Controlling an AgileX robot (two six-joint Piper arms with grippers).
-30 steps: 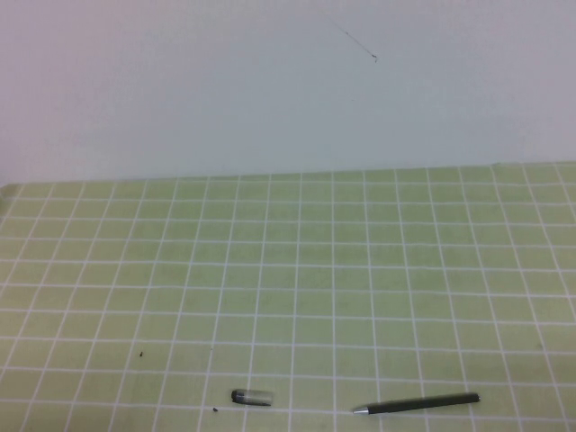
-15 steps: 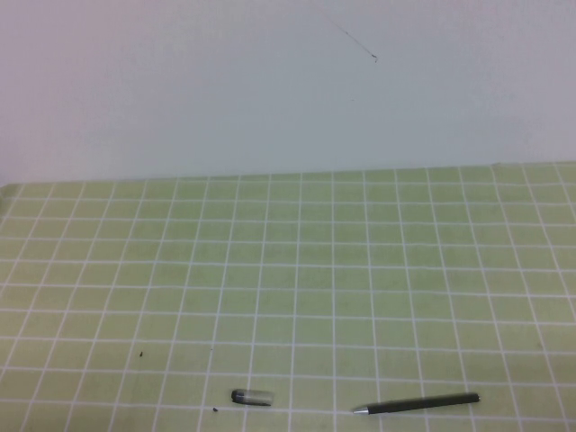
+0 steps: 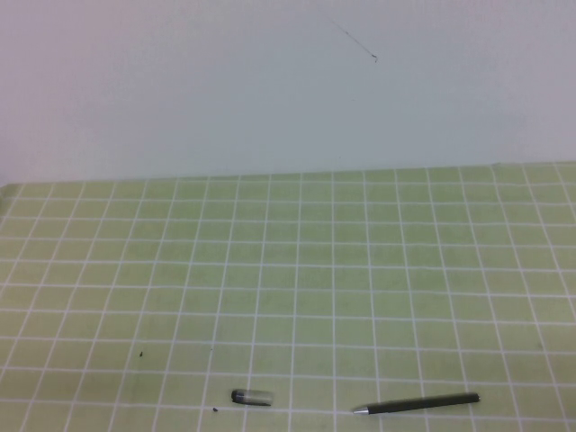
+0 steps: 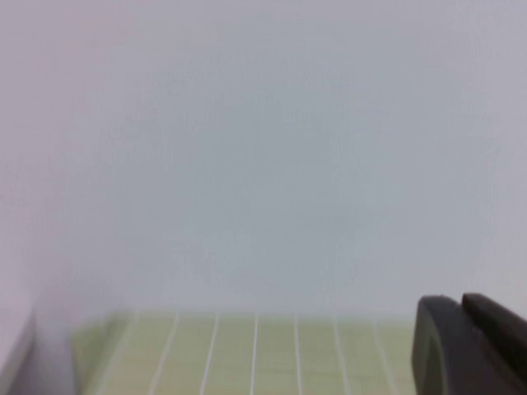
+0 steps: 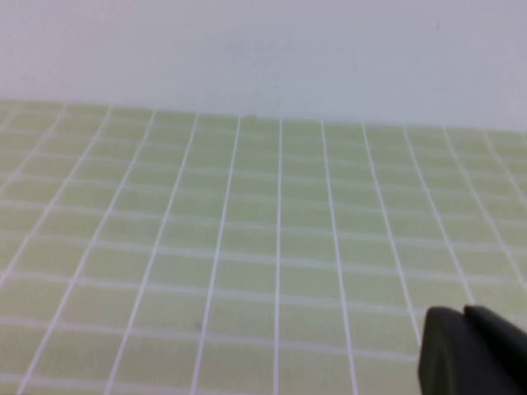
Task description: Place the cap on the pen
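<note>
Nothing's budged since a second ago: pen lies near the bench front edge, cap leftward, so grab each mid-body; left claw and right claw barely peek in, can't tell their spread.

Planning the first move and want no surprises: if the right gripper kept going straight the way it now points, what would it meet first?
Probably the green grid mat, with the white wall beyond it. The right gripper shows only at its wrist view's edge, as does the left gripper. Pen and cap aren't in that line.
</note>
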